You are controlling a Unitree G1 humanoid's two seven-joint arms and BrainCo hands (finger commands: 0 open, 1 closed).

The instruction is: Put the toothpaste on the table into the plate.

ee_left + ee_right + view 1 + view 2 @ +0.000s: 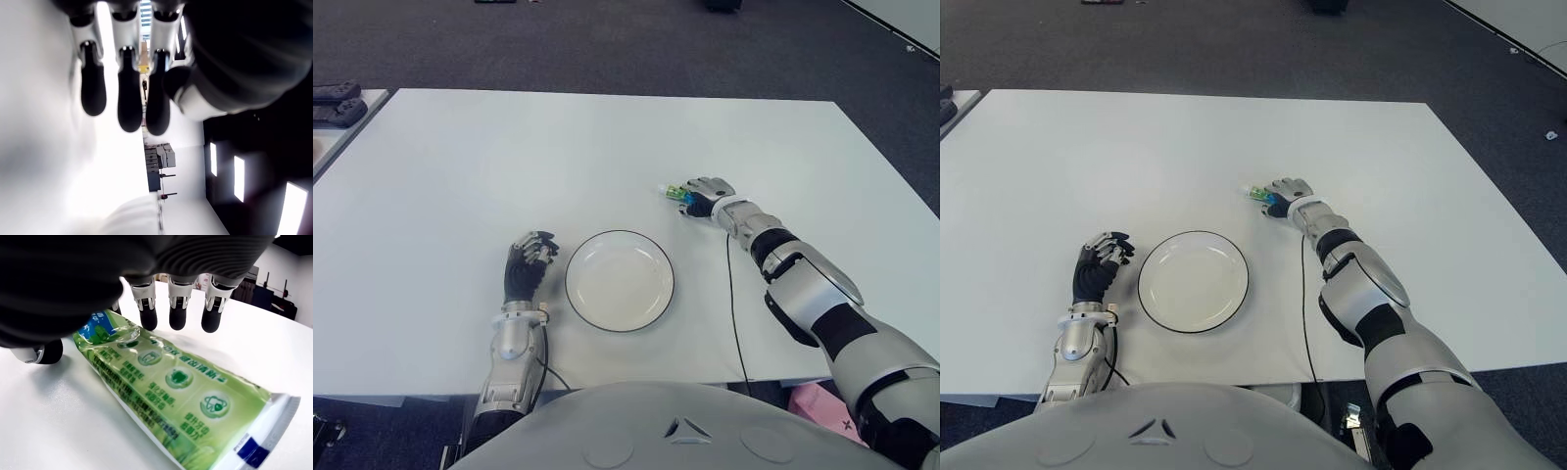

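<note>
Toothpaste (181, 396), a green tube, is seen lying flat on the white table (607, 147), right of and beyond the plate (620, 280), apart from it. It is covered from above by the right hand (707, 196), fingers (178, 316) spread open over the tube with tips at its far edge; it is not clamped, and the tube is seen still on the table surface. The left hand (528, 264) is shown just left of the plate, fingers loosely curled, nothing held. The plate is seen holding nothing.
</note>
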